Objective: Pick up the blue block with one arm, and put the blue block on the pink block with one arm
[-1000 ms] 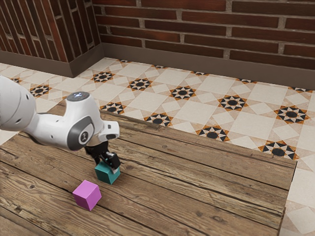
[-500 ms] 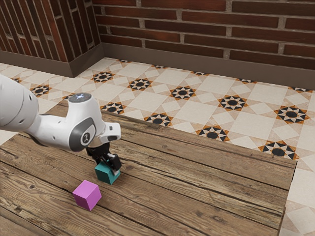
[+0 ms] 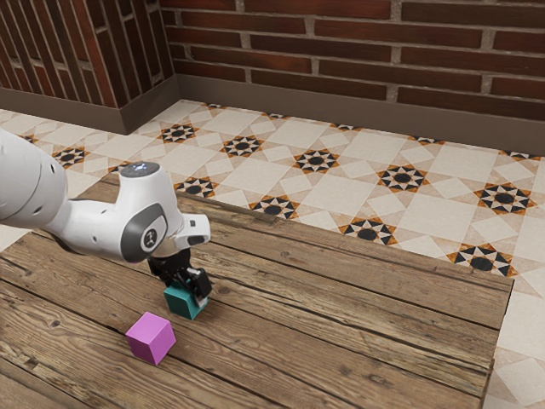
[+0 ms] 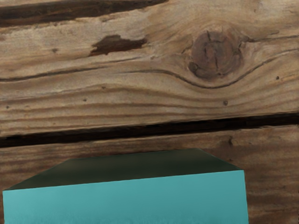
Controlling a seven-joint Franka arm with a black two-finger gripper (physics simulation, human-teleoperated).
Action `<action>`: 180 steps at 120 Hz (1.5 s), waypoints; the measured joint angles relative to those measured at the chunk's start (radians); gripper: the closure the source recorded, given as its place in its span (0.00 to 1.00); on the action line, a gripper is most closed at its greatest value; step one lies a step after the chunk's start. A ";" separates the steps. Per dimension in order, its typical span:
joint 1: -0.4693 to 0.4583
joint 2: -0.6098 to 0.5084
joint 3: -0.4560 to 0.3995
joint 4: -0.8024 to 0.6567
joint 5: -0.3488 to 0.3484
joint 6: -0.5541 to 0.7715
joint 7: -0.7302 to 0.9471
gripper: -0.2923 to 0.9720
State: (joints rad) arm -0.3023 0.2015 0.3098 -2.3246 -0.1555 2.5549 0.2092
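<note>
blue block [image 3: 182, 303]: teal-looking, low over the wooden table [image 3: 341, 324]; can't tell if it rests on the planks or is barely off them | near the pink block [image 3: 151, 337], up and toward the exterior view's right of it, not touching | gripper [image 3: 183, 288]: down over its top, fingers clamped on opposite sides, grasping the blue block | wrist view: block right under the hand, beside a plank seam

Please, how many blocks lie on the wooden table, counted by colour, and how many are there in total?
blue-green block: 1
pink block: 1
Total: 2 blocks
</note>
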 joint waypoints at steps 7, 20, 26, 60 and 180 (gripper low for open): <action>0.000 0.000 0.000 0.000 0.000 -0.001 -0.003 0.27; 0.000 0.000 0.000 0.000 0.000 -0.002 -0.009 0.40; 0.000 0.000 0.000 0.000 0.000 -0.002 -0.012 0.45; -0.008 -0.078 0.006 -0.010 0.016 -0.005 -0.040 0.50; 0.015 -0.577 0.008 -0.385 0.290 -0.168 -0.247 0.50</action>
State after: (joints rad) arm -0.2877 -0.3754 0.3178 -2.7092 0.1340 2.3873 -0.0375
